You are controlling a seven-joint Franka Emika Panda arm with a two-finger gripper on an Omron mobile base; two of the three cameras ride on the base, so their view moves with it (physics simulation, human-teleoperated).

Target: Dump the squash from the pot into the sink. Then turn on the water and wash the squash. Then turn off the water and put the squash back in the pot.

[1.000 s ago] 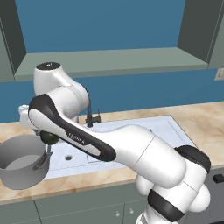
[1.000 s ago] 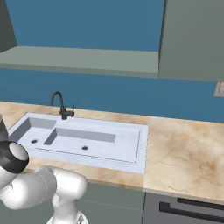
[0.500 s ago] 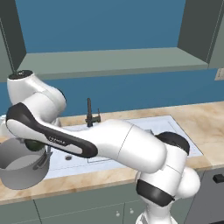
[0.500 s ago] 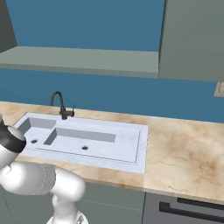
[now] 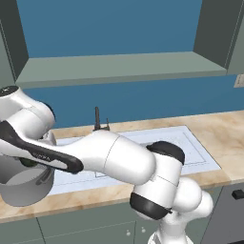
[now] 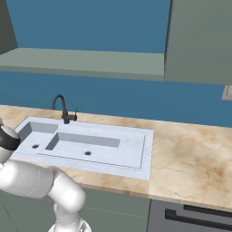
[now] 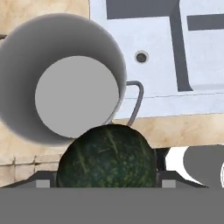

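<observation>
Hand view looks straight down into the pot (image 7: 61, 78), which stands on the counter (image 7: 39, 13) just beside the sink (image 7: 175, 65). The squash (image 7: 106, 156) sits between the gripper (image 7: 105, 183) jaws, which are spread wide and pinching it, above the pot's near rim. Left base view shows the pot (image 5: 26, 183) left of the sink (image 5: 190, 147), under the arm (image 5: 109, 157).

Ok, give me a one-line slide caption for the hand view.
Dark green squash between the jaws, beside the empty grey pot on the counter, next to the sink.
</observation>
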